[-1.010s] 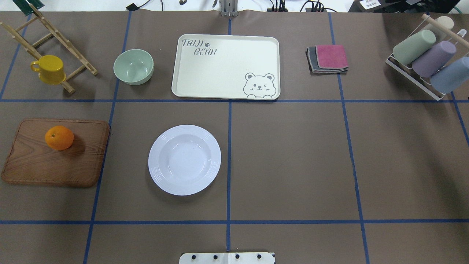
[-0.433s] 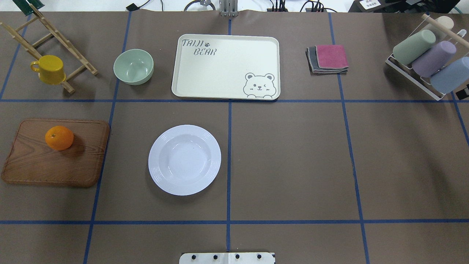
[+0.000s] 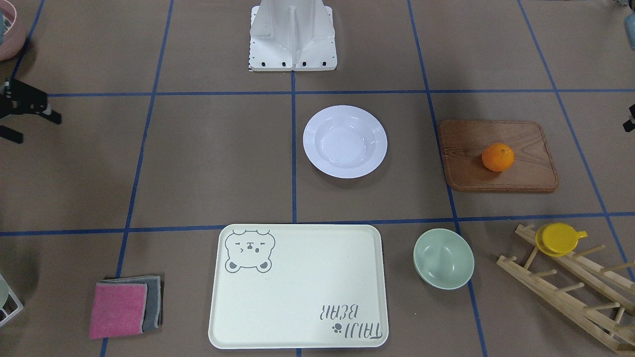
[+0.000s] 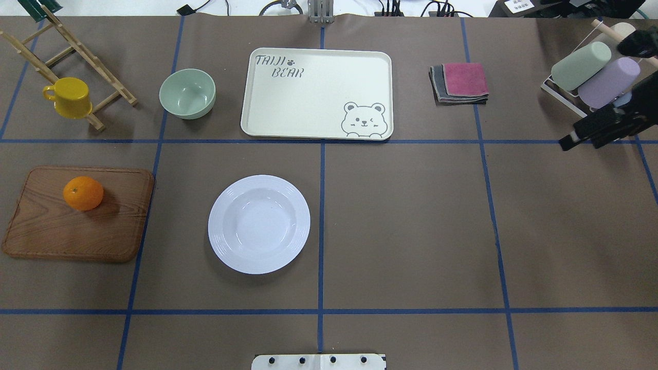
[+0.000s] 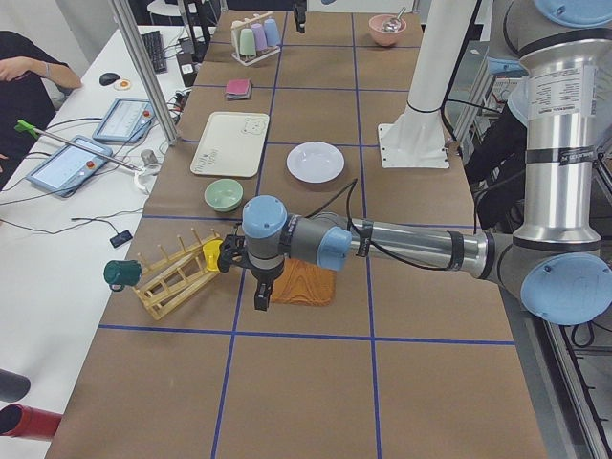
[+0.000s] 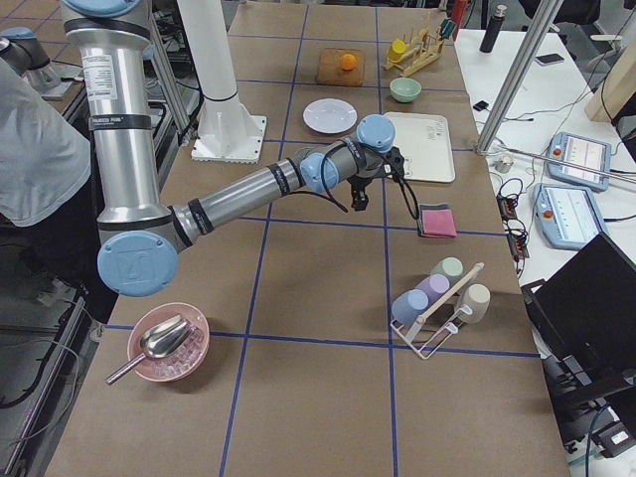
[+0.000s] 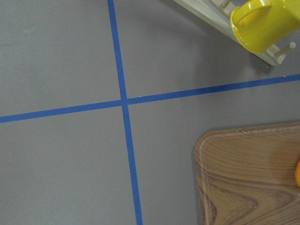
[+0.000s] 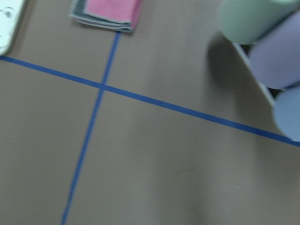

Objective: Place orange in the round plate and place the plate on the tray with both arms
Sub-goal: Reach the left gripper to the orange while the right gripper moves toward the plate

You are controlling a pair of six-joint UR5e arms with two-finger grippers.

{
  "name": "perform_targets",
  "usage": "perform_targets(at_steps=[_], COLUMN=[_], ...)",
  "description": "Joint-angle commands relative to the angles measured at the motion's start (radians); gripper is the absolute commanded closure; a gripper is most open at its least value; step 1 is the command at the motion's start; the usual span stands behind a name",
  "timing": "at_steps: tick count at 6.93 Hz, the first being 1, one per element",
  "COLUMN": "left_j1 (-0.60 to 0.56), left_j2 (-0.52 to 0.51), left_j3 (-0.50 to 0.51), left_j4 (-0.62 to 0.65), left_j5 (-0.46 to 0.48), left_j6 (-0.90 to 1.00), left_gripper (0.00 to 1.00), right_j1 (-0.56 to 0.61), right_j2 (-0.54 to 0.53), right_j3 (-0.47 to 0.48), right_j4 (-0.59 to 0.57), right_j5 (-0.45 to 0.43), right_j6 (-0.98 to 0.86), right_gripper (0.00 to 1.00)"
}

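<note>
Orange (image 4: 83, 193): on wooden board (image 4: 77, 234) by table's left edge. Round plate (image 4: 222, 247): empty, mid-table. Tray (image 4: 308, 105): bare, far edge. You have every step left. Left gripper (image 5: 260, 298), right gripper (image 6: 358, 203): nothing held; right jaws fully open; left jaw opening, cannot tell.

Bright-orange fruit (image 4: 83, 193) alone on brown wooden board (image 4: 77, 236), open above. Open bench (image 4: 411, 216) between white round plate (image 4: 259, 224) and cream rectangular tray (image 4: 308, 103); pale-green bowl (image 4: 187, 93) flanks tray.

Grey "TAIJI BEAR" lettering on tray (image 4: 318, 97)
</note>
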Motion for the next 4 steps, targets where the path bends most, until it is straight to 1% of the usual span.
perform_targets(at_steps=[1,2,3,4], left_j1=[0.097,0.152,0.187,0.226], left_j2=[-0.001,0.002,0.001,-0.005], left_j3=[-0.007,-0.006,-0.006,-0.007], left_j4=[-0.110,-0.180,-0.205,-0.235], left_j5=[0.002,0.008,0.011,0.047], left_j6=[-0.202,-0.320,-0.402,-0.471], left_gripper=[0.00,0.01,0.01,0.01], right_j1=[-0.168,-0.232,-0.298,-0.355], right_j2=[0.035,0.077,0.097,0.139], right_j3=[-0.051,-0.110,-0.120,-0.126], right_j4=[0.431,0.650,0.725,0.762], right_j5=[-0.038,-0.118,-0.188,-0.227], right_j6=[0.474,0.698,0.934,0.993], right_gripper=[0.00,0.00,0.00,0.00])
